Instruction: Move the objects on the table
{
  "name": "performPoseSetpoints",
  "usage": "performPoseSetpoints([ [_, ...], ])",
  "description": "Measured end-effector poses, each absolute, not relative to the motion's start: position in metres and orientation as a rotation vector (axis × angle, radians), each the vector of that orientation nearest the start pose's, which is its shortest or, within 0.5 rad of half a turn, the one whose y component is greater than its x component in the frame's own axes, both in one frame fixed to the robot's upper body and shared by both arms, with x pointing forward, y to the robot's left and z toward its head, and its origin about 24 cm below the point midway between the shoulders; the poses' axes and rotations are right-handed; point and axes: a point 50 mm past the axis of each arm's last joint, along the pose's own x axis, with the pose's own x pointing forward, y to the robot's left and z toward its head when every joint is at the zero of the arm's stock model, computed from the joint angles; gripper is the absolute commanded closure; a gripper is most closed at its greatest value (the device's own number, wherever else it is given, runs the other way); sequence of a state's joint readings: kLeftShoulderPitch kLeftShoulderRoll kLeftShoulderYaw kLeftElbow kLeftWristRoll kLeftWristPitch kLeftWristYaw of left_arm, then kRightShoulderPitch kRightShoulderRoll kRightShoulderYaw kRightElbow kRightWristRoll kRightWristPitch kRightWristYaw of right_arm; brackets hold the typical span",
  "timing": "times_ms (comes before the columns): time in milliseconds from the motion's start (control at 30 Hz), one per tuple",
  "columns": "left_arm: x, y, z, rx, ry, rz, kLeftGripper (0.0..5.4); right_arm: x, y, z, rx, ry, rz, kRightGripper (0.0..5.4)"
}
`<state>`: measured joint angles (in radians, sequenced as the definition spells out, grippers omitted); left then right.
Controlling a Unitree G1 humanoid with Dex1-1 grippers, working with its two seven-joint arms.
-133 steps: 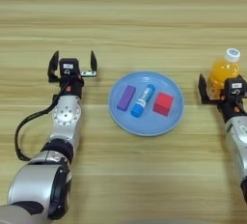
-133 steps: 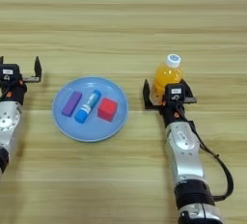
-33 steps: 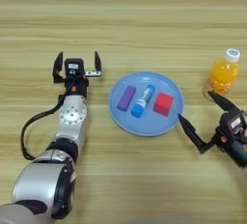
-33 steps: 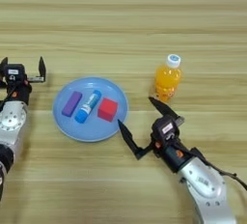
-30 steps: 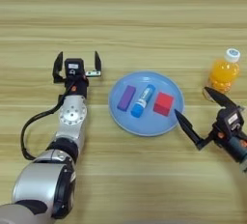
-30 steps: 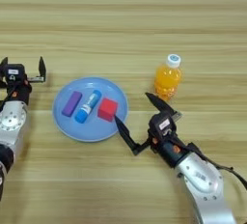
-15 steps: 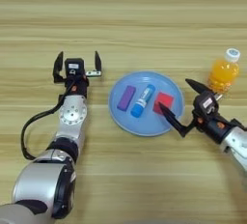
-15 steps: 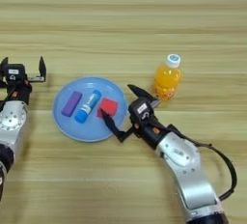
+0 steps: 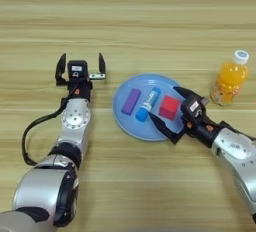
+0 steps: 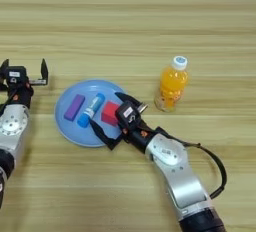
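On the wooden table (image 9: 125,16) a blue plate (image 9: 131,126) holds the flat purple block (image 9: 131,101), the blue tube (image 9: 148,103) with a blue end pointing away from me, and the small red cube (image 9: 169,107). My right gripper (image 9: 162,102) reaches in from the right, open, with one black finger behind the cube and the other in front of it over the plate's near rim. The orange-drink bottle (image 9: 229,78) stands upright, right of the plate, apart from the gripper. My left gripper (image 9: 80,66) rests open on the table left of the plate.
My left arm (image 9: 75,121) and its black cable (image 9: 35,126) lie along the table's left side. My right forearm (image 10: 170,166) stretches from the near right toward the plate, passing in front of the bottle (image 10: 171,83).
My right gripper, which stood at the bottle, has pulled back toward me and swung left to the plate; its open fingers now straddle the red cube. The left arm is still.
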<state>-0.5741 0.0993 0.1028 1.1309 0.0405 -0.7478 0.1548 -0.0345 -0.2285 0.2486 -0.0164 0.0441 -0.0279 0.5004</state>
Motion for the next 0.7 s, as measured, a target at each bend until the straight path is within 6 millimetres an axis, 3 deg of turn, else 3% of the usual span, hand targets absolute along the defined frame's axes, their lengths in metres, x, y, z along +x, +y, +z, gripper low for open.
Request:
performPoseSetpoints([
  [700, 0.329, 0.164, 0.027, 0.090, -0.188, 0.115, 0.00, 0.252, -0.110, 0.029, -0.199, 0.088, 0.722, 0.03],
])
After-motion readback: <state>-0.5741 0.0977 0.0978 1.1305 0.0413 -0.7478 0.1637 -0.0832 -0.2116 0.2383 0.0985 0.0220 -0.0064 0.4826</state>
